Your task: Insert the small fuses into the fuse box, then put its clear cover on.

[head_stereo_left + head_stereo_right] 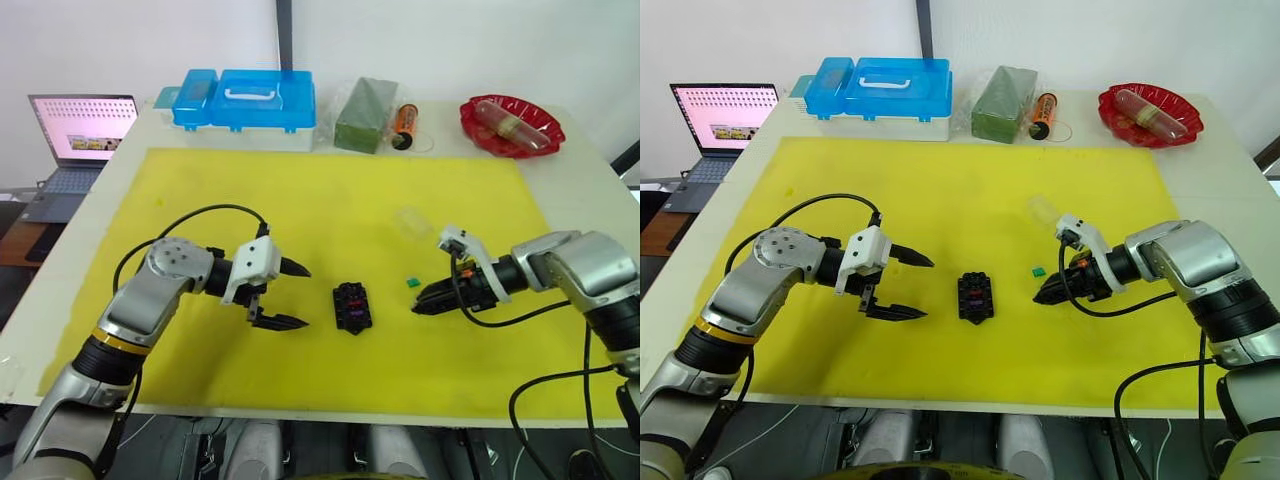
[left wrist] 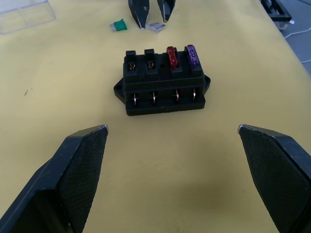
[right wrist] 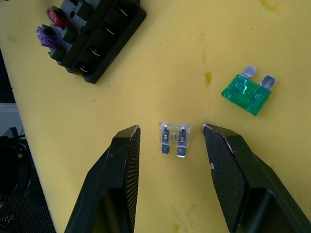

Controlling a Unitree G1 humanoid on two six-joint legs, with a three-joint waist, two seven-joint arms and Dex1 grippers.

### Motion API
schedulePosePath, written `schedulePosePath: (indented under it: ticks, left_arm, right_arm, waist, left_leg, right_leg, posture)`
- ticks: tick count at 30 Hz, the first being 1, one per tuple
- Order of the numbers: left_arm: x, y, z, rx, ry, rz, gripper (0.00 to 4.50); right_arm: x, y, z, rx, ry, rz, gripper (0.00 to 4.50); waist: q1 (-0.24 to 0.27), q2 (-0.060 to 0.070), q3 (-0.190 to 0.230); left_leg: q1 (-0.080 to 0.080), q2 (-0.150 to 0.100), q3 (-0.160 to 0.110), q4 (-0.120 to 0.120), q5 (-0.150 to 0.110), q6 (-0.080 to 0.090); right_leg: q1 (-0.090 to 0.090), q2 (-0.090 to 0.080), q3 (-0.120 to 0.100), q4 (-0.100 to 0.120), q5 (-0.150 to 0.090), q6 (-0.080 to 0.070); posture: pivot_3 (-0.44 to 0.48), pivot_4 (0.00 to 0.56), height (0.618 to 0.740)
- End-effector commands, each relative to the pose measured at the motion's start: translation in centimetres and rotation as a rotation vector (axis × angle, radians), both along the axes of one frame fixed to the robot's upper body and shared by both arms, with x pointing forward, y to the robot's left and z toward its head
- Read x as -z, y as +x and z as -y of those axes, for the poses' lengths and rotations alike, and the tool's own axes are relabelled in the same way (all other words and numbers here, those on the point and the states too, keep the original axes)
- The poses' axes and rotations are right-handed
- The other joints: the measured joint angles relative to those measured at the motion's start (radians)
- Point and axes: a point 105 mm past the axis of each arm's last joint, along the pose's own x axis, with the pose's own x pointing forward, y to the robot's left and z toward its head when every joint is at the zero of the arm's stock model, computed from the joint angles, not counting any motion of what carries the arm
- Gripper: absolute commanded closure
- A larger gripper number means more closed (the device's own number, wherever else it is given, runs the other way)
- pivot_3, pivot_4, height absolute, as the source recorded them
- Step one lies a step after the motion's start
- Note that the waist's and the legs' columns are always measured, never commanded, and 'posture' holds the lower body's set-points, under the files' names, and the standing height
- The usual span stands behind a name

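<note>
The left gripper [image 1: 288, 294] hangs spread wide just left of the fuse box [image 1: 352, 306], which holds a red fuse [image 2: 172, 55] and a purple fuse [image 2: 191, 54]. The right gripper [image 3: 170, 141] sits spread around a clear fuse [image 3: 174, 140] lying flat on the yellow mat [image 1: 330, 200], untouched. A green fuse [image 3: 246, 92] lies just beyond, and the clear cover [image 1: 410, 221] farther back.

Silver-grey arms showing rounded joints, white wrist blocks carrying black textured two-finger grippers, left gripper [image 1: 292, 294], right gripper [image 3: 171, 145], black cables looping alongside

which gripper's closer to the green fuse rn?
Right. The right gripper sits just beside the green fuse, open around a clear fuse. The left gripper is left of the fuse box.
</note>
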Motion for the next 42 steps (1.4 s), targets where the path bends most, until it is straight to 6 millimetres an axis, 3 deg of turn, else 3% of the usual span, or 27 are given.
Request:
schedulePosePath:
  ticks: [1,19,23,42]
  left_arm:
    - [-0.9,-0.2,0.3,0.018,-0.015,0.037,0.00]
    - [-1.0,0.0,0.8,0.014,-0.032,0.049,0.00]
    - [-1.0,0.0,0.9,0.011,-0.036,0.051,0.00]
    - [-1.0,0.1,1.2,0.006,-0.056,0.057,0.00]
  right_arm:
    - [-0.1,0.0,0.0,-0.004,0.000,-0.003,2.35]
    - [0.4,-0.8,0.4,0.002,0.003,-0.050,2.35]
    - [0.5,-0.4,0.6,0.026,0.007,-0.051,3.22]
    - [0.1,0.4,0.4,0.067,0.026,-0.089,3.22]
  waist:
    - [0.000,0.000,0.000]
    - [0.000,0.000,0.000]
    - [0.000,0.000,0.000]
    - [-0.001,0.000,0.000]
  left_leg:
    - [0.000,0.000,0.000,0.000,0.000,0.000]
    - [0.000,0.000,0.000,0.000,0.000,0.000]
    - [0.000,0.000,0.000,0.000,0.000,0.000]
    - [0.001,0.000,0.000,0.000,0.000,0.000]
  right_leg:
    - [0.000,0.000,0.000,0.000,0.000,0.000]
    - [0.000,0.001,0.000,0.000,0.000,0.000]
    - [0.000,0.001,0.000,0.000,0.000,0.000]
    - [0.001,0.001,0.000,0.000,0.000,0.001]
  posture:
    - [0.000,0.150,0.740]
    - [0.000,0.150,0.740]
    - [0.000,0.150,0.740]
    - [0.000,0.150,0.740]
